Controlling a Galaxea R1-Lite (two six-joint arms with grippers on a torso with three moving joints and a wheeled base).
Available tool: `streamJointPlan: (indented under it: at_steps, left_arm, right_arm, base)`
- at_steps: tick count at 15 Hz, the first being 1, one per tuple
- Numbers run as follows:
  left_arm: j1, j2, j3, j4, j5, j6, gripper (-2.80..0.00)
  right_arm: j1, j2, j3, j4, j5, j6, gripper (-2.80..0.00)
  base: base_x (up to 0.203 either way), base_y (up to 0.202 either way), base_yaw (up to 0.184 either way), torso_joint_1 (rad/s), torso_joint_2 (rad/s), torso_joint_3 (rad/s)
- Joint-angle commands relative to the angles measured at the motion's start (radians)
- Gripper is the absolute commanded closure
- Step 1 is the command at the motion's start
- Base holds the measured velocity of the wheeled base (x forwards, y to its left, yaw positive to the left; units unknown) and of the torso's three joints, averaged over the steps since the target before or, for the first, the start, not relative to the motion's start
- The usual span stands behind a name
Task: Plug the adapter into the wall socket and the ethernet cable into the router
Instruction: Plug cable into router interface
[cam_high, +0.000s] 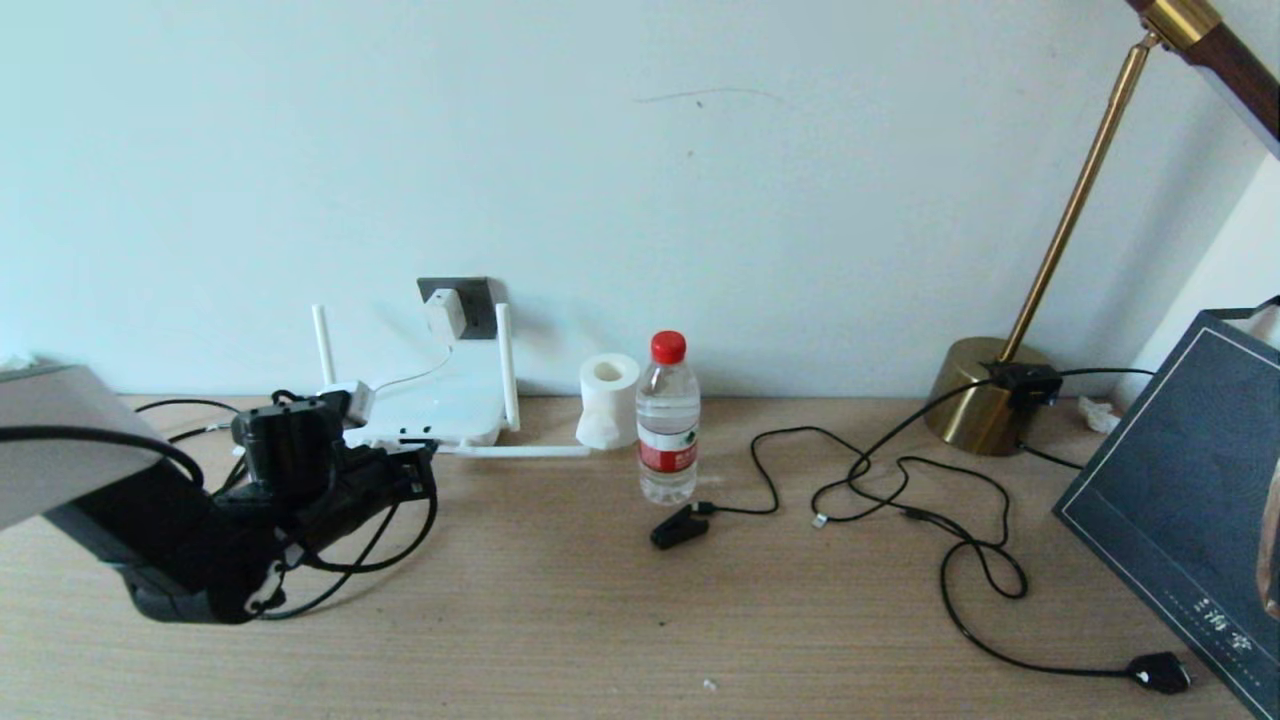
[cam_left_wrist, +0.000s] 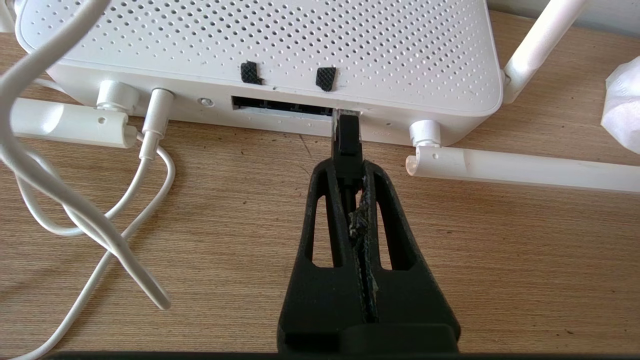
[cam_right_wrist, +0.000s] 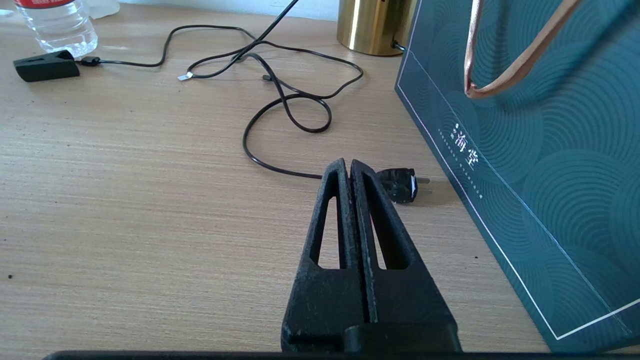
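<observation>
The left gripper (cam_left_wrist: 350, 167) was clamped on the ethernet cable (cam_left_wrist: 346, 137) just behind its black boot, the plug tip sitting at the port row on the router (cam_left_wrist: 280, 45) front edge. The adapter (cam_high: 446, 313) sat in the wall socket (cam_high: 478, 300) above the router, its thin white cord (cam_left_wrist: 150, 125) plugged into the router. The right gripper (cam_right_wrist: 349, 172) hung closed and empty over the wooden table (cam_right_wrist: 125, 200), near a black plug (cam_right_wrist: 400, 184).

One router (cam_high: 440, 410) (four antennas), one bottle (cam_high: 667, 420), one lamp (cam_high: 985, 395)
</observation>
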Motion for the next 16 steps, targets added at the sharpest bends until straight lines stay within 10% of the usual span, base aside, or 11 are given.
streamJointPlan:
  at_steps: [1, 16]
  left_arm:
    - [0.000, -0.008, 0.000, -0.007, 0.000, -0.001, 0.00]
    - [0.001, -0.004, -0.008, -0.004, 0.000, -0.001, 0.00]
  right_arm:
    - [0.000, 0.000, 0.000, 0.000, 0.000, -0.001, 0.00]
    - [0.000, 0.001, 0.000, 0.000, 0.000, -0.001, 0.00]
  base:
    - [0.000, 0.000, 0.000, 0.000, 0.00, 0.000]
    - [0.000, 0.000, 0.000, 0.000, 0.00, 0.000]
